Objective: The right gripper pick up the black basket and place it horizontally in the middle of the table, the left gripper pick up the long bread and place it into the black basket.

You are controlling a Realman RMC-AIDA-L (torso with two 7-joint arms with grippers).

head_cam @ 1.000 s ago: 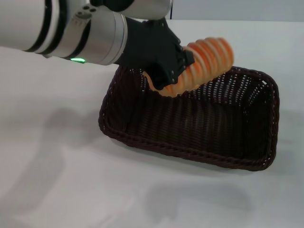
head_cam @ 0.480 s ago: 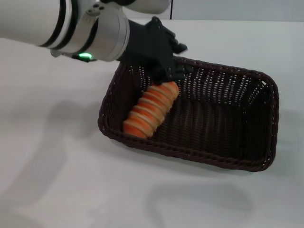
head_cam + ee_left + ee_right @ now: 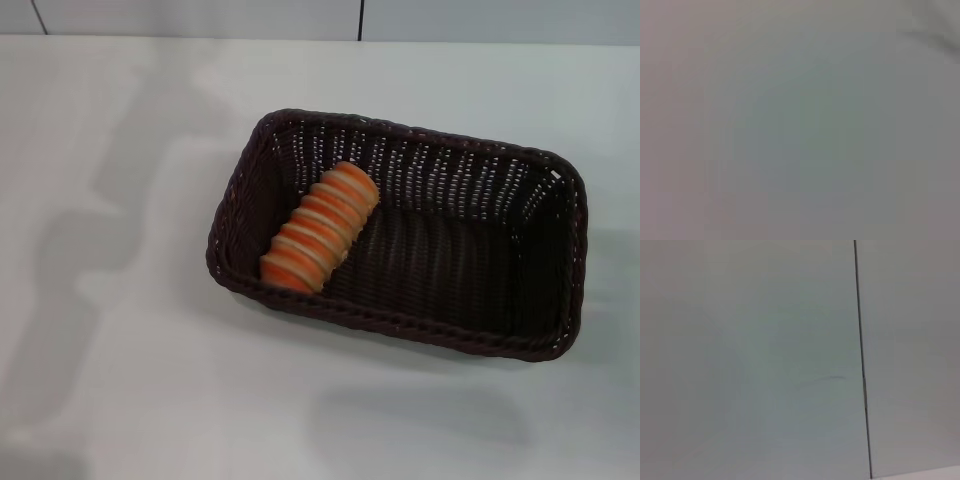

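Observation:
The black basket (image 3: 480,250) lies lengthwise across the middle of the white table (image 3: 150,380) in the head view. The long bread (image 3: 320,228), tan with orange stripes, rests inside the basket at its left end, leaning against the left wall. Neither gripper shows in the head view. The left wrist view shows only a blank grey surface. The right wrist view shows a pale wall with a dark vertical seam (image 3: 862,365).
A pale wall with a dark seam (image 3: 361,18) runs along the table's far edge. Soft shadows fall on the table left of the basket and in front of it.
One second ago the left gripper held the bread over the basket. Half a second ago the bread lay in the basket with the gripper above it. Now the left arm has left the view.

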